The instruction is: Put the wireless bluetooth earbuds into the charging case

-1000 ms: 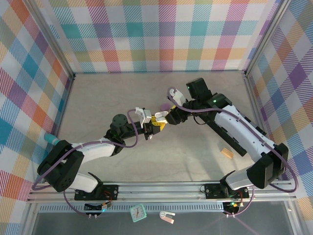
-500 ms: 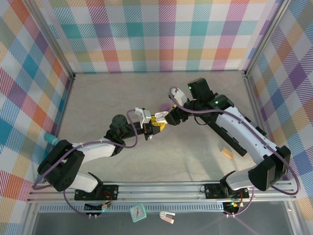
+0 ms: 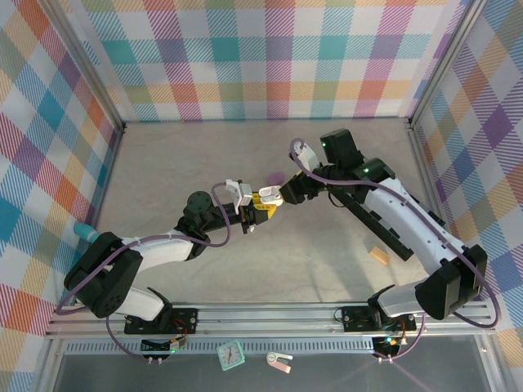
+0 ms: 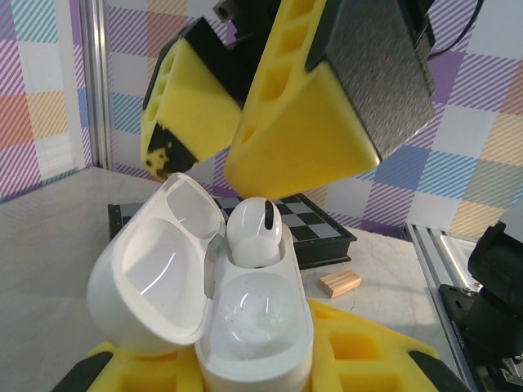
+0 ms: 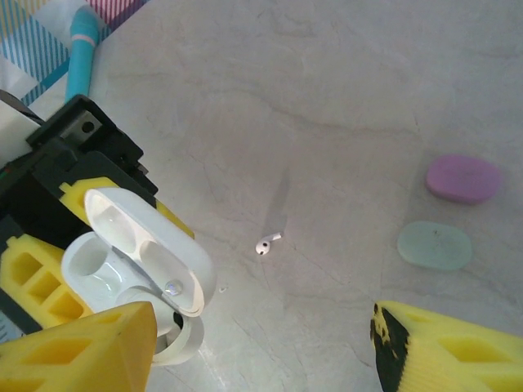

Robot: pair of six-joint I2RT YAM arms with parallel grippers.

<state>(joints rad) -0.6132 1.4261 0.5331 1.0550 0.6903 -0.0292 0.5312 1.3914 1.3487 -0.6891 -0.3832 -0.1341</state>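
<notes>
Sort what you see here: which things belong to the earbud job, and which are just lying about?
Job: open white charging case, held in the left hand; seated earbud inside it; loose white earbud on the table; closed purple case and mint case.
Lying about: wooden block; chessboard; teal pen.

The bottom edge of my left wrist view cuts off the base of the open white charging case [image 4: 245, 327] and my left jaws clamped on it. The earbud [image 4: 255, 233] shows its rounded head; its stem is hidden in the socket. The case hides part of a chessboard [image 4: 323, 233]. From above, the case's contents are too small to tell.
</notes>
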